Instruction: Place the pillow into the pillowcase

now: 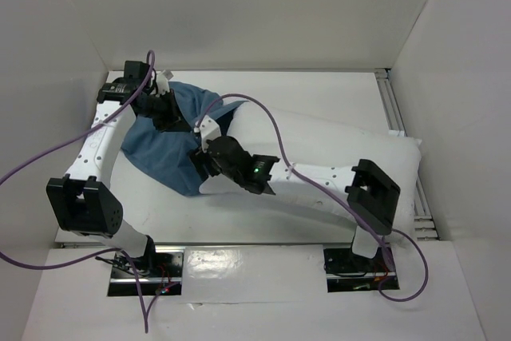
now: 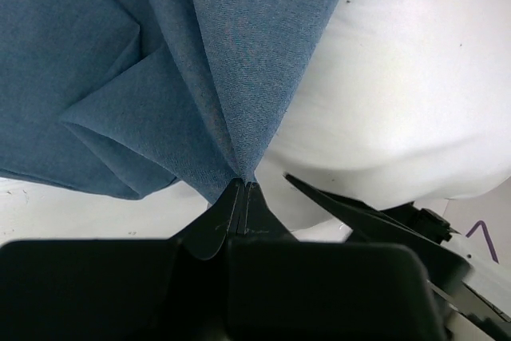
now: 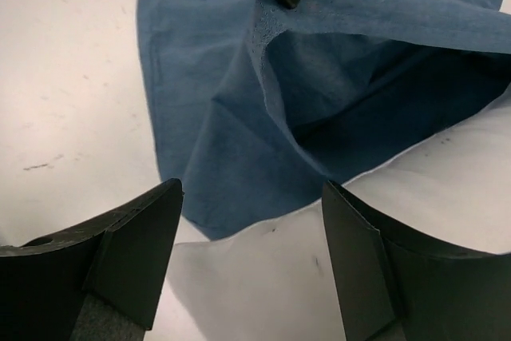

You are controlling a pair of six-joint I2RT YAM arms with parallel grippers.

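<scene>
On the left of the overhead view, the left gripper (image 1: pixel 165 107) reaches over the far left part of the white table (image 1: pixel 319 92). Its fingers are pressed together on a gathered fold of the pillowcase (image 1: pixel 164 145), and the left wrist view shows the blue cloth fanning out from that pinch (image 2: pixel 243 188). The pillowcase lies wrinkled on the table's left half with this pinched edge drawn up, so a dark hollow shows beneath it in the right wrist view. Just right of the cloth's near corner, the right gripper (image 3: pixel 251 197) hangs with its fingers spread wide and nothing between them. It sits above the spot where the blue fabric meets the pillow (image 3: pixel 279 285). The pillow (image 1: pixel 339 145) stretches from there across the table's right half to the right wall, and its left end touches the pillowcase's open edge. I cannot tell how much of it, if any, lies inside. A purple cable (image 1: pixel 271 129) loops over the pillow.
</scene>
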